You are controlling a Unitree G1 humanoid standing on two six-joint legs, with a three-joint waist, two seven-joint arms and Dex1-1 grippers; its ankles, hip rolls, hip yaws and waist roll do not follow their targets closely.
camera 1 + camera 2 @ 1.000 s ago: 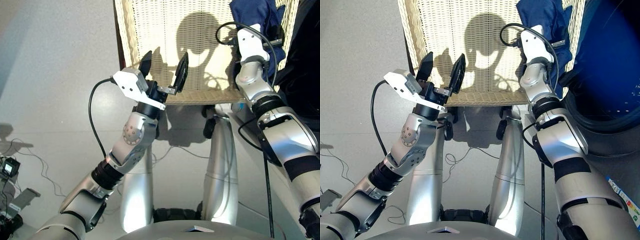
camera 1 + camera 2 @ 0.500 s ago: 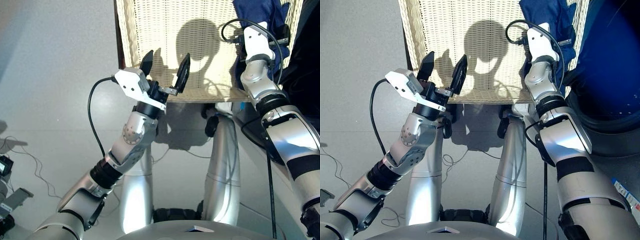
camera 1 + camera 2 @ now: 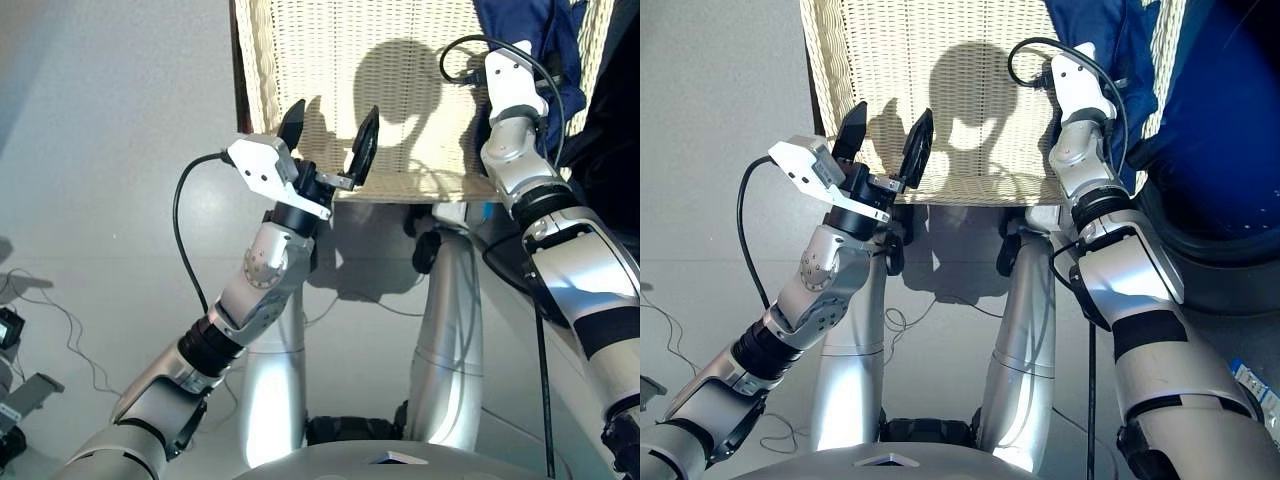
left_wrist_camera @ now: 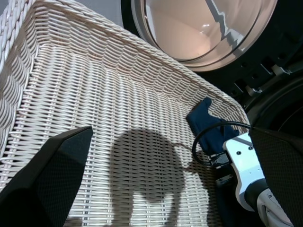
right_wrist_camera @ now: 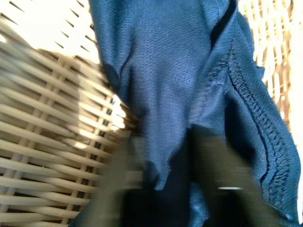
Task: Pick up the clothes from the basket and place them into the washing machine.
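Note:
The cream wicker basket (image 3: 300, 50) lies ahead of me. Its only visible cloth is a dark blue garment (image 3: 1140, 50) bunched in the right corner, also seen in the left wrist view (image 4: 201, 118). My left gripper (image 3: 330, 125) hovers open and empty over the near rim. My right arm reaches into that corner, its wrist hiding the hand from above. In the right wrist view my right gripper (image 5: 163, 161) has closed in on a fold of the blue cloth (image 5: 170, 71). To the right of the basket stands the washing machine (image 3: 1220, 150), dark and round.
Beyond the basket's far rim stands a round glass door with a pale rim (image 4: 203, 28). Thin cables and a small device (image 3: 15, 335) lie on the grey floor at far left. A black cable loops over my right wrist (image 3: 470, 50).
My right arm has pushed further forward into the blue garment at the basket's right corner. The left arm has held its place. The view has shifted slightly.

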